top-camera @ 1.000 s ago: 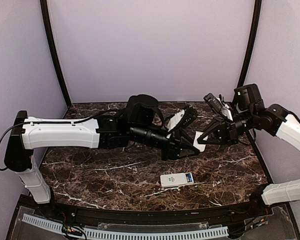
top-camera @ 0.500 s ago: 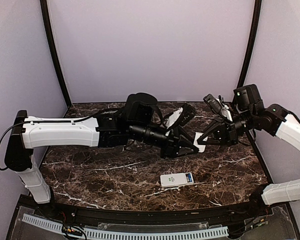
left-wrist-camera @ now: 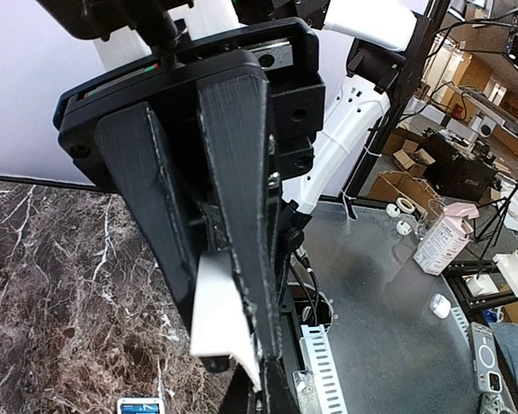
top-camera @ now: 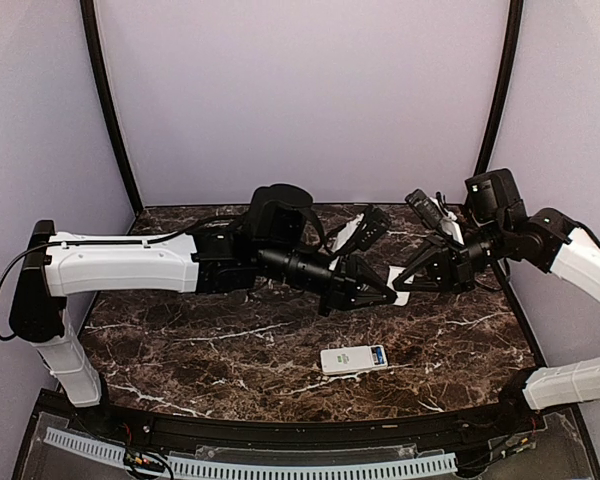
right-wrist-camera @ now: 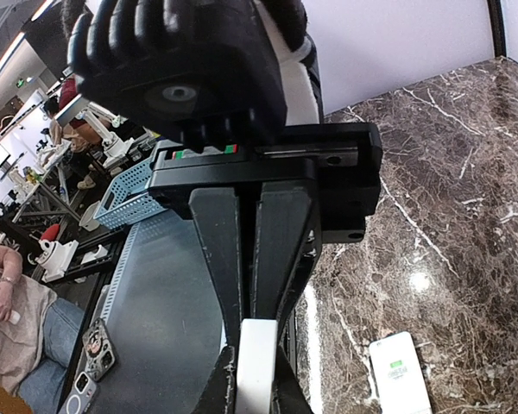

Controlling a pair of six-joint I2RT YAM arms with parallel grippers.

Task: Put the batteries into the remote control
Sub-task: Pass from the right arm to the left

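Top external view: you have both arms raised over the middle of the tabletop, meeting on one white cover piece. The left pincer is pinching it from one side and the right pincer from the other; each wrist view confirms fingers pressed onto flat white plastic. Change over the last second is slight: the left pincer has lifted and tilted a little, and the piece has stayed between the two. The remote control lies flat near the front edge, well apart from both pincers, and has not moved. A blue patch shows at its right end; whether that is the batteries already seated cannot be told. Judgement: you are mid-handover or regrasping the cover, not yet working at the remote; one pincer must release before the cover can go down.
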